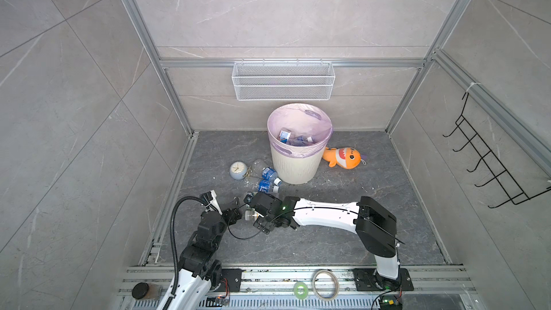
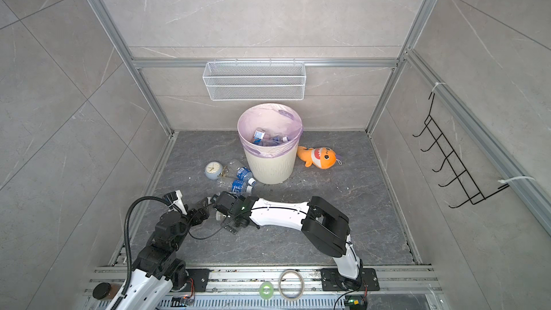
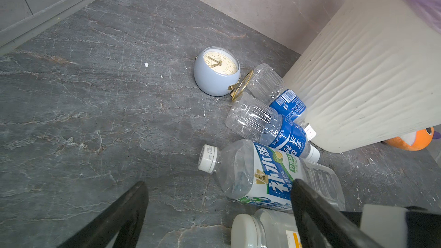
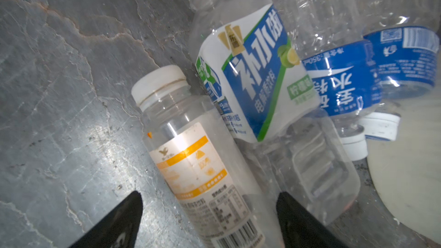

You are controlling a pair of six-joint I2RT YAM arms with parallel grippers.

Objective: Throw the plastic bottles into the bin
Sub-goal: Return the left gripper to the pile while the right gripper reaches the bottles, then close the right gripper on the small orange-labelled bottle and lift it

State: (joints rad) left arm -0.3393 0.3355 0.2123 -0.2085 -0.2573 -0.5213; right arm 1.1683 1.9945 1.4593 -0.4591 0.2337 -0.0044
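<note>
Right gripper (image 4: 210, 220), jaws spread, straddles a clear orange-labelled plastic bottle (image 4: 202, 163) lying lower centre of the wrist frame, not clamped. Left gripper (image 3: 219, 213) gapes empty beside a white-green-labelled bottle (image 3: 262, 177). Cream ribbed bin (image 1: 295, 162) stands mid-frame, two blue-labelled bottles (image 1: 268, 178) at its left base.

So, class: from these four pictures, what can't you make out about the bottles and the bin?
- Bottles in the bin: both top views, the bag liner hides the lower ones, so no count.
- Orange-label bottle: right wrist view, its base is cut off by the edge.
- Green-label bottle: top views, the right gripper hides it.
</note>
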